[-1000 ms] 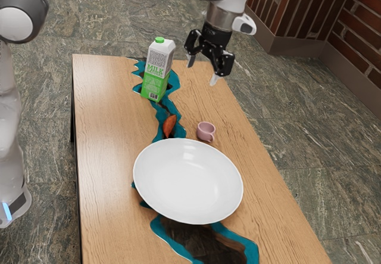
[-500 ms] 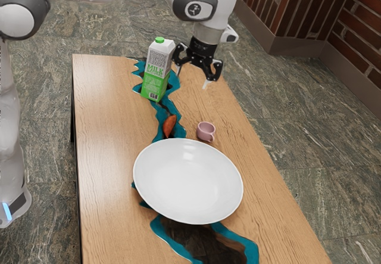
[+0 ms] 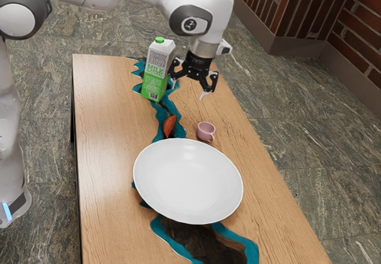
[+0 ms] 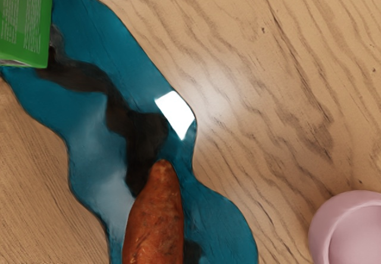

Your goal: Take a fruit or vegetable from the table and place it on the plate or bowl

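An orange-brown sweet potato [image 3: 170,124] [image 4: 155,219] lies on the blue resin strip of the wooden table [image 3: 107,157], just beyond the rim of a large white plate [image 3: 187,180]. My gripper [image 3: 189,86] hangs open in the air above the table, beside the milk carton [image 3: 158,69] and farther back than the sweet potato. Nothing is between its fingers. In the wrist view the sweet potato lies below the hand, between the carton's green corner [image 4: 24,19] and the pink cup [image 4: 348,228].
A small pink cup [image 3: 206,131] stands close to the exterior view's right of the sweet potato. The tall green-and-white milk carton stands at the back on the resin strip. Stone floor and a brick wall surround the table.
My hand has come down and moved toward the exterior view's left, from beyond the carton to a spot closer to the table beside it. The objects on the table have not moved.
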